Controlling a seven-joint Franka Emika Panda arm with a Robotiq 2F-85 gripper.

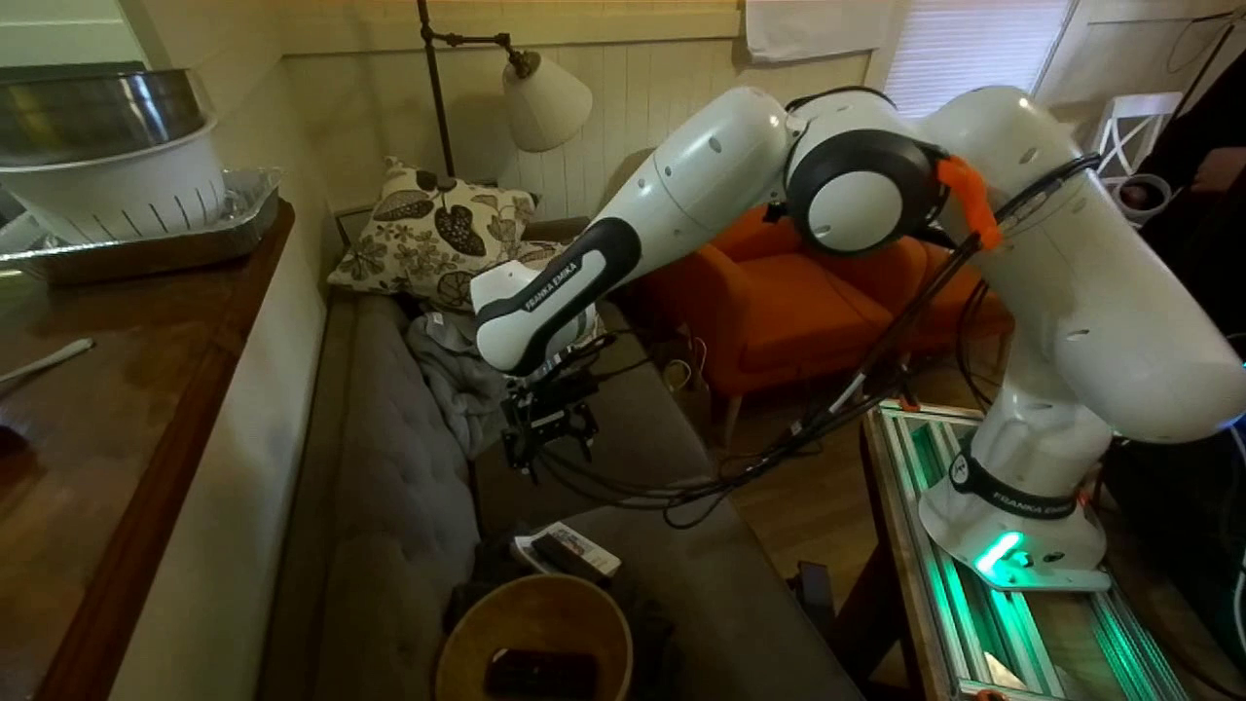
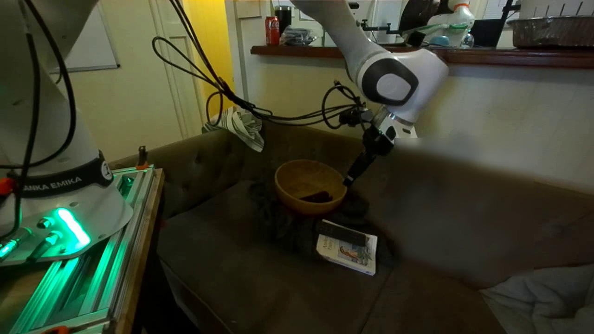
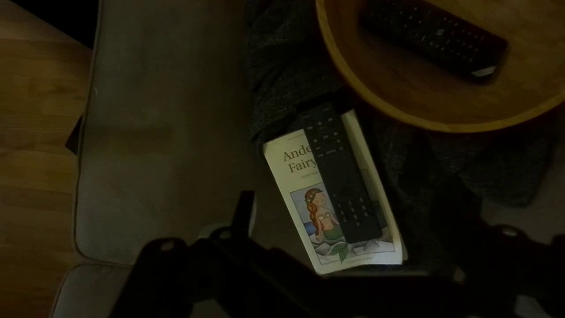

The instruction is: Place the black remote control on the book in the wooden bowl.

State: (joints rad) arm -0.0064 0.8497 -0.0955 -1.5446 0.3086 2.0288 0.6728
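Observation:
The black remote control (image 3: 342,176) lies flat on the book (image 3: 293,176), along one side of its pale cover. Both also show in both exterior views: the remote (image 2: 342,233) and the book (image 2: 347,257) in an exterior view, and the remote (image 1: 563,555) there too. The wooden bowl (image 3: 384,108) stands beside the book on dark cloth; it also shows in both exterior views (image 1: 540,608) (image 2: 308,207). My gripper (image 1: 559,465) is empty and open above the sofa, apart from the remote. In the wrist view its fingers stand on either side of the book.
Another dark remote (image 3: 437,37) lies inside the bowl. Dark cloth (image 3: 287,66) lies under the bowl and by the book. The sofa back (image 1: 380,545) and a wooden counter (image 1: 146,389) run beside the arm. A grey blanket (image 1: 458,380) lies further along the seat.

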